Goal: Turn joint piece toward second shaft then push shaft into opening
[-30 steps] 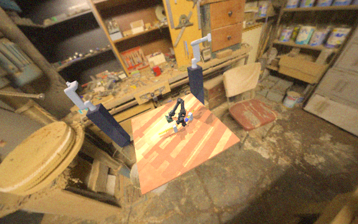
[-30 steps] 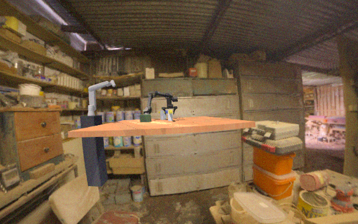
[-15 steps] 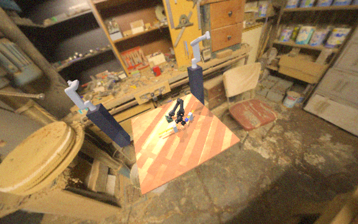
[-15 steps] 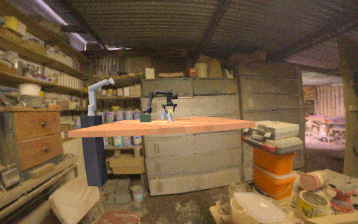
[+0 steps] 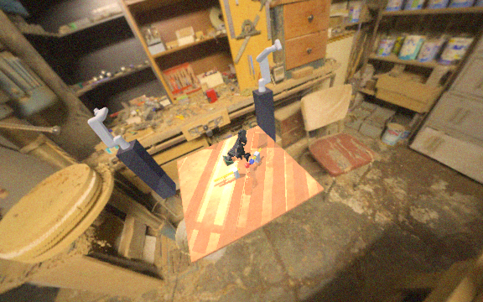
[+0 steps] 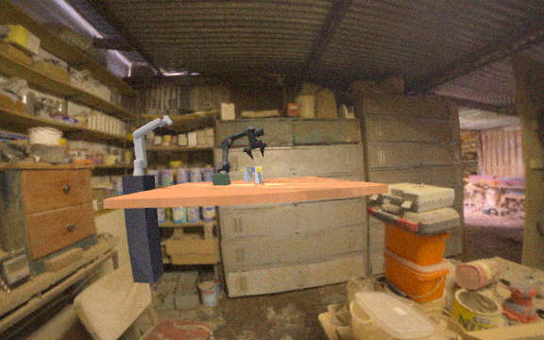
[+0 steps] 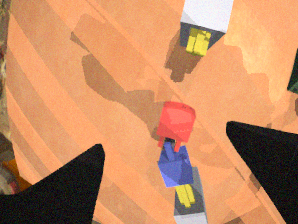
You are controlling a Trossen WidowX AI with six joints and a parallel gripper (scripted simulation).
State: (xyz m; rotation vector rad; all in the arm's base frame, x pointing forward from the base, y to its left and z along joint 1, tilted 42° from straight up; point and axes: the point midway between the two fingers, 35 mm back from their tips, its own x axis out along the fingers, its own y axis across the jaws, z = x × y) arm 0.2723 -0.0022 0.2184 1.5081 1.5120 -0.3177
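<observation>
The red square joint piece (image 5: 247, 166) (image 7: 176, 121) hangs on the blue hinge part (image 5: 251, 161) (image 7: 176, 166), at the end of the short yellow shaft (image 7: 185, 195) in its pale block (image 5: 257, 157) (image 7: 190, 218). Its free end faces roughly towards the second yellow shaft (image 5: 224, 178) (image 7: 198, 42), across a gap. That shaft pokes a little out of the second pale block (image 5: 236, 172) (image 7: 206, 14), with its long part behind. My gripper (image 6: 257, 154) (image 7: 165, 139) is wide open and empty, above the pieces. The inside of the red opening is hidden in the wrist view.
The arm's dark green base (image 6: 221, 179) stands on the wooden table top (image 5: 241, 222) (image 6: 324, 189), beside the blocks. Two pale arms on dark pillars (image 5: 145, 169) (image 5: 264, 111) stand off the table's edges.
</observation>
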